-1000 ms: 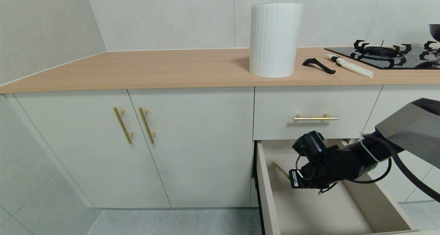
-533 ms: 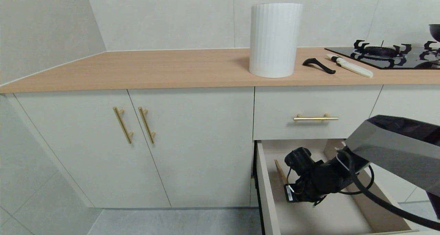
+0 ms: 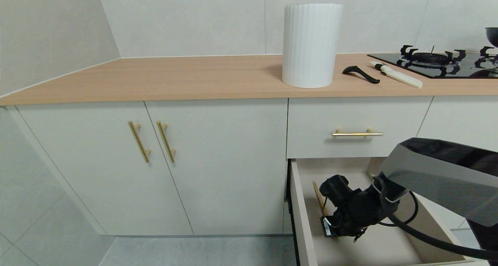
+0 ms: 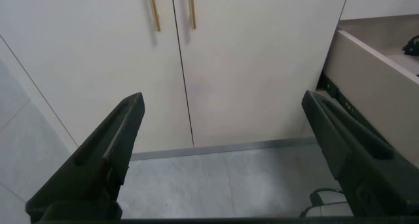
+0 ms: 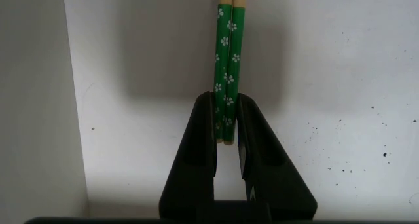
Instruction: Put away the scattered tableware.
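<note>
My right gripper (image 5: 226,140) is down inside the open lower drawer (image 3: 301,223), shut on a pair of chopsticks (image 5: 228,67) with green flowered ends and pale wooden shafts. In the head view the chopsticks (image 3: 318,196) slant along the drawer's left wall, reaching back behind the right gripper (image 3: 330,219). On the wooden counter a black-handled utensil (image 3: 360,73) and a cream knife (image 3: 396,74) lie to the right of a tall white ribbed container (image 3: 310,44). My left gripper (image 4: 229,158) hangs open over the floor in front of the cabinet doors.
A closed drawer with a gold handle (image 3: 357,133) sits just above the open one. A gas hob (image 3: 439,62) occupies the counter's far right. Two cabinet doors with gold handles (image 3: 151,141) stand to the left, and the counter's left half is bare wood.
My right arm has dropped lower and further into the drawer, carrying the chopsticks down toward the drawer floor by its left wall. The left arm has not moved.
</note>
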Robot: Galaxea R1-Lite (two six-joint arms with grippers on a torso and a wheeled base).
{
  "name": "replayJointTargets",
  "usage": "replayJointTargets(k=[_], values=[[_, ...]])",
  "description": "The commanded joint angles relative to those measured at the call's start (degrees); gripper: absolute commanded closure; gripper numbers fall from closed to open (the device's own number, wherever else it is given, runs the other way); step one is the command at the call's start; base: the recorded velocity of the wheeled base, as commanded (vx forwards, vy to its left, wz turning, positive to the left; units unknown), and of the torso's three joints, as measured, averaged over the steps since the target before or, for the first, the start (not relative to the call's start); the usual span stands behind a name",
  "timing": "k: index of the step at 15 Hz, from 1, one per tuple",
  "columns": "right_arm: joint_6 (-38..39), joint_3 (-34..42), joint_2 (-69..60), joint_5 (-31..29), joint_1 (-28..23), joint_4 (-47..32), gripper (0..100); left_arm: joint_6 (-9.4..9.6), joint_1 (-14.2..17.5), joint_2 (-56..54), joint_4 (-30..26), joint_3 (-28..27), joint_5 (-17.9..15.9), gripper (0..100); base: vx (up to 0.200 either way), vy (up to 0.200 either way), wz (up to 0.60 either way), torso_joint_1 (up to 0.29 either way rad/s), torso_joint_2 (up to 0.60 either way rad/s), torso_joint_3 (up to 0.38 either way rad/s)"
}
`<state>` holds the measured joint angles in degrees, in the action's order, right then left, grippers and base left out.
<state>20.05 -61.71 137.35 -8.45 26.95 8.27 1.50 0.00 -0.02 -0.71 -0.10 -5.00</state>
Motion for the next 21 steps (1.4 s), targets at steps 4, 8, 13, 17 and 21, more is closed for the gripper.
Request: replayJointTargets(k=[4, 8, 13, 17, 21], values=[[-0.1, 0.01, 0.02, 0.01, 0.03, 0.0, 0, -0.01, 0.0, 0.02, 0.0, 0.01, -0.01, 0, 0.0, 0.0, 0.0, 0.0, 0.0, 0.0], [-0.1, 0.01, 0.02, 0.01, 0.03, 0.0, 0, -0.01, 0.0, 0.02, 0.0, 0.01, -0.01, 0, 0.0, 0.0, 0.0, 0.0, 0.0, 0.0], [0.07, 0.45, -3.23, -0.43, -0.15, -0.18, 0, -0.01, 0.0, 0.02, 0.0, 0.01, -0.01, 0, 0.0, 0.0, 0.0, 0.0, 0.0, 0.0], [0.07, 1.77, -12.2, -6.76, -1.55, -0.18, 0, -0.01, 0.0, 0.02, 0.0, 0.01, -0.01, 0, 0.0, 0.0, 0.0, 0.0, 0.0, 0.0], [-0.72, 4.67, -27.84, -7.55, -2.17, -0.09, 0, -0.01, 0.0, 0.02, 0.0, 0.01, -0.01, 0, 0.0, 0.0, 0.0, 0.0, 0.0, 0.0]])
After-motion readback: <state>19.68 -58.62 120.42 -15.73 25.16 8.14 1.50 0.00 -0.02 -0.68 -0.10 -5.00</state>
